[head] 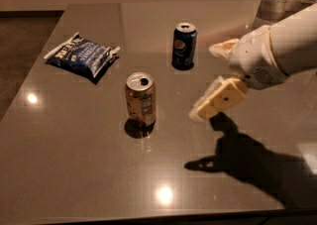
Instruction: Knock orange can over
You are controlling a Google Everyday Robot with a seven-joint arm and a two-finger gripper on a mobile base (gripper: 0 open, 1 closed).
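The orange can (141, 100) stands upright near the middle of the dark table (74, 159), with a silver top and a pale label panel. My gripper (202, 82) hangs above the table to the right of the can, about a can's width from it and not touching it. Its two cream fingers are spread apart, one finger (218, 101) pointing down-left toward the can and the other higher, near the blue can. The gripper is open and holds nothing. Its shadow falls on the table at lower right.
A dark blue can (184, 45) stands upright behind and right of the orange can. A blue snack bag (81, 55) lies at the left rear. A grey container (285, 1) with brown contents sits at the far right corner.
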